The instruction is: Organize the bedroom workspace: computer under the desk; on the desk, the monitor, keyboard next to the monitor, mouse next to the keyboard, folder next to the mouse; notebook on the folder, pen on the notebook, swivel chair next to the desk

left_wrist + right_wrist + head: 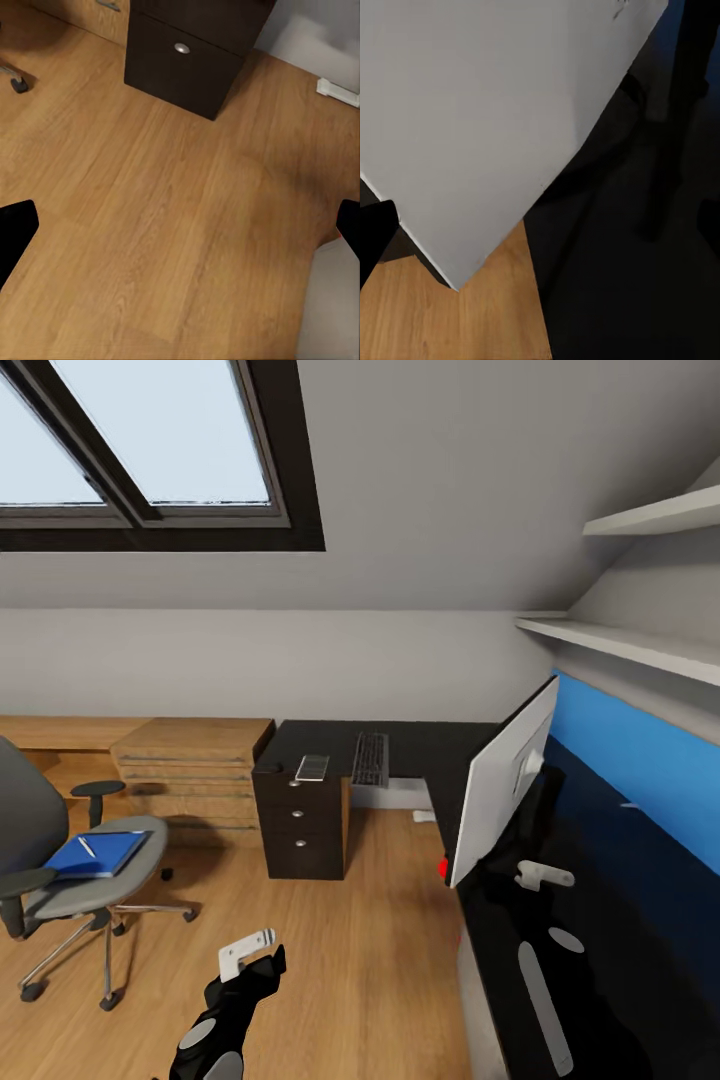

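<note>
Your right hand [545, 877] hovers behind the monitor [503, 792] on the near surface [590, 920], its grip hidden; your left hand [247, 952] hangs open. Hold that stiff, fragile, top-heavy screen by its stand, not the panel.

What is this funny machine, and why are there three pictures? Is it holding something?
It's a robot on wheels with two arms, inside a computer game world. The big picture comes from its head; the other two come from small cameras by its hands. Its left gripper hangs over the wooden floor, holding nothing. Its right gripper sits beside the monitor on the black desk. A keyboard and a small notebook lie there too. On the swivel chair rests a blue folder with a pen.
</note>
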Motion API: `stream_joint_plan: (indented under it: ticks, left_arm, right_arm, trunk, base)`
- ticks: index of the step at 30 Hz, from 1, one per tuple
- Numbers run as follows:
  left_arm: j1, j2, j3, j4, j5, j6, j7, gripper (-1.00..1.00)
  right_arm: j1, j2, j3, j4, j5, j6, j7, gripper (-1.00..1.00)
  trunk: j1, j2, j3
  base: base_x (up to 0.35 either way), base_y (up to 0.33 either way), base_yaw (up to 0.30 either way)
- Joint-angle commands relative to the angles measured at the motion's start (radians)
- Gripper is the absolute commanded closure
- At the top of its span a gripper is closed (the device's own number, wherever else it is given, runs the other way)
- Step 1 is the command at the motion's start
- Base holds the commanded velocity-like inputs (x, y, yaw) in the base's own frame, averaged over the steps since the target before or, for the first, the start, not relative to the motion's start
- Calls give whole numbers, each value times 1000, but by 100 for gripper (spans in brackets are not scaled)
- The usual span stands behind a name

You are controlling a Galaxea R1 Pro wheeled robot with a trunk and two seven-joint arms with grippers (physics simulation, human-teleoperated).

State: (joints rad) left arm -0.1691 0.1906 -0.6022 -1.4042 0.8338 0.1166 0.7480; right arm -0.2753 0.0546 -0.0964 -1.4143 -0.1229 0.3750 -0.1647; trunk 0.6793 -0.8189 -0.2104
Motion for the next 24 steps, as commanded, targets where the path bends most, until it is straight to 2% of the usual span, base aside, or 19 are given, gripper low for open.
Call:
stream_joint_plan:
  ticks: [1, 8, 16, 24]
  left_arm:
    - [-1, 1, -2, -1, 2, 4, 7, -100]
    - [-1, 0, -2, -1, 2, 5, 7, -100]
    - [-1, 0, -2, 0, 2, 5, 7, -100]
    - [-1, 0, -3, 1, 3, 5, 7, -100]
  right_arm:
    - [-1, 1, 0, -2, -11, 4, -6, -100]
    - [-1, 0, -2, -2, -11, 4, -6, -100]
    - [-1, 0, -13, -2, -11, 4, -6, -100]
    - [-1, 0, -14, -2, -11, 4, -6, -100]
  trunk:
    - [1, -1, -1]
    - [1, -1, 6]
    - [1, -1, 16]
    - [1, -1, 18]
  base:
    - [294, 143, -102]
    - [265, 88, -162]
    - [51, 14, -191]
    - [240, 118, -39]
